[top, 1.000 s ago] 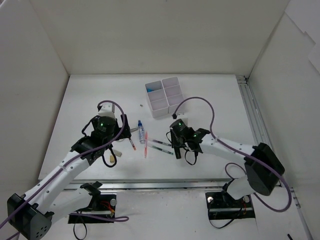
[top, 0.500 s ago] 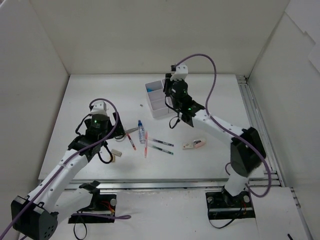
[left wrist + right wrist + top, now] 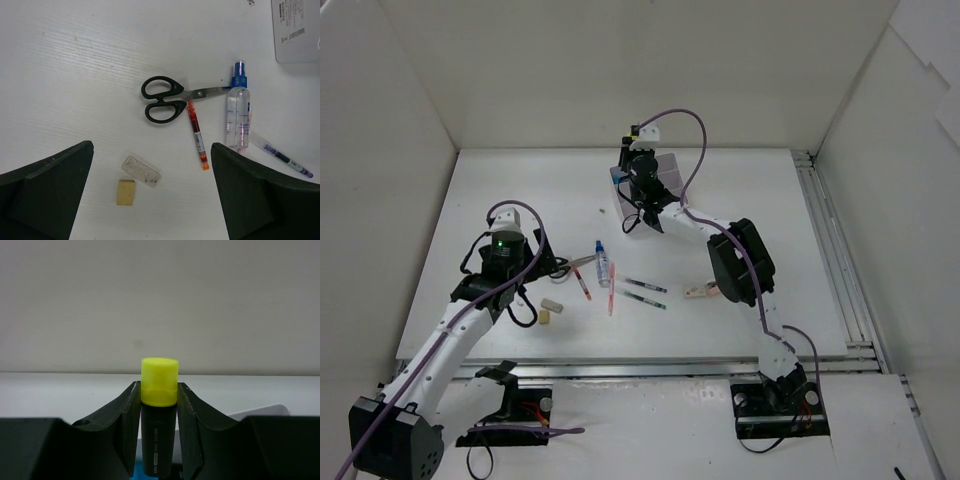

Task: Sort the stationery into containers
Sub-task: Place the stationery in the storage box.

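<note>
Left hand agape (hovering); right hand clamped.

I count one pair of scissors, one bottle, one highlighter and one organiser. Four pens lie on the counter: one red pen, one pink pen and two thin dark-tipped pens. Erasers come to three, I think: a white eraser, a beige eraser, and a pinkish eraser half behind the arm.
</note>
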Controlling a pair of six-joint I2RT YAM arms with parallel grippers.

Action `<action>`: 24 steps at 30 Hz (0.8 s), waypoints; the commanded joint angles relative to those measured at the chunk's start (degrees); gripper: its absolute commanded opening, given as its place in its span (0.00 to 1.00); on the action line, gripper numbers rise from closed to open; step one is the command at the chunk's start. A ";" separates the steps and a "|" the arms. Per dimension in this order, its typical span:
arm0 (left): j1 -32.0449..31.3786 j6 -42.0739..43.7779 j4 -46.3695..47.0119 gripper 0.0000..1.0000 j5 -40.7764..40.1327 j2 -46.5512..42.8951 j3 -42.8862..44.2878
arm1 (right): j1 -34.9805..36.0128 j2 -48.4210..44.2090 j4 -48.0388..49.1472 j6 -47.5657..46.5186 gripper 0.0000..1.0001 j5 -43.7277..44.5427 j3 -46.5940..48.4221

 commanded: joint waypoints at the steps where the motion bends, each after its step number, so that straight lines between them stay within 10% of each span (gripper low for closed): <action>1: 1.01 0.33 1.59 0.99 1.18 -1.63 0.07 | -1.03 0.76 9.59 -0.43 0.12 -0.28 5.63; 11: 2.15 0.41 1.76 1.00 2.41 -2.86 -1.43 | -1.21 5.87 12.40 1.58 0.20 -2.65 5.21; 24: 2.15 1.03 1.68 0.99 6.98 -4.71 -0.47 | 3.01 -17.74 14.61 -2.72 0.86 -5.01 -19.48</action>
